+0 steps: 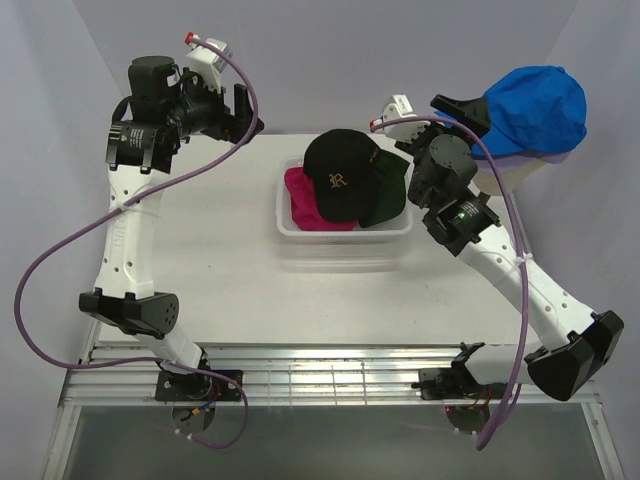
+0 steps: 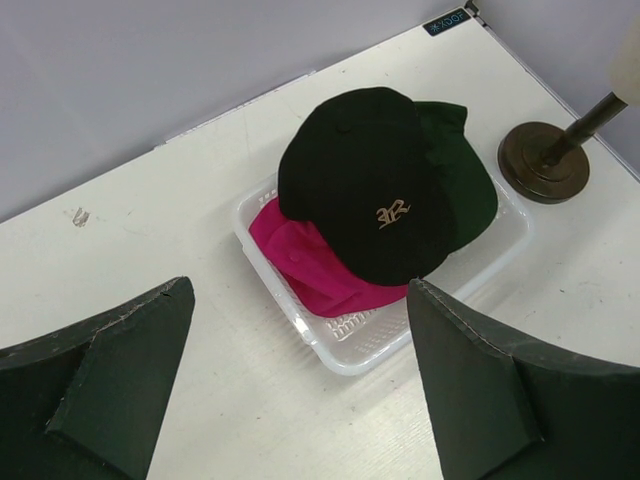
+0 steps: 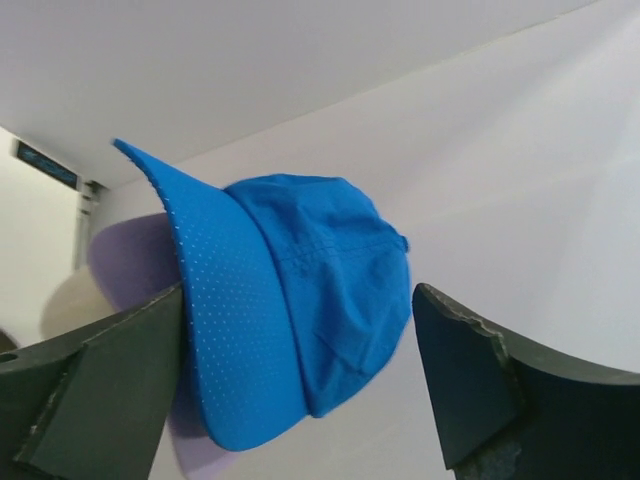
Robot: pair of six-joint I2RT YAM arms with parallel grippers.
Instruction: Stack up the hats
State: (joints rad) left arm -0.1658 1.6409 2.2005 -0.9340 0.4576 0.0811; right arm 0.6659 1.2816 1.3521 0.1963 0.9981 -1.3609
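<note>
1. Right gripper point(image 3: 298, 305): jaws wide, nothing held; bright blue cap point(image 3: 320, 280) sits on mannequin head point(image 1: 508, 172), likely the stack spot.
2. Left gripper point(image 2: 300, 390): wide too, empty.
3. Mesh basket point(image 2: 350, 357) parks black cap point(image 2: 360, 190), magenta cap point(image 2: 300, 260), dark green cap point(image 2: 465, 180) till needed.

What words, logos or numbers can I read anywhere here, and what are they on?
"R": an ornate gold monogram, possibly interlocked letters, on the front of the black cap.
Too small to read: pale lettering on a dark sticker at the far corner of the table.
Blurred, unreadable: a dark label in the right wrist view.
No lettering shows on the blue cap, magenta cap or green cap.
</note>
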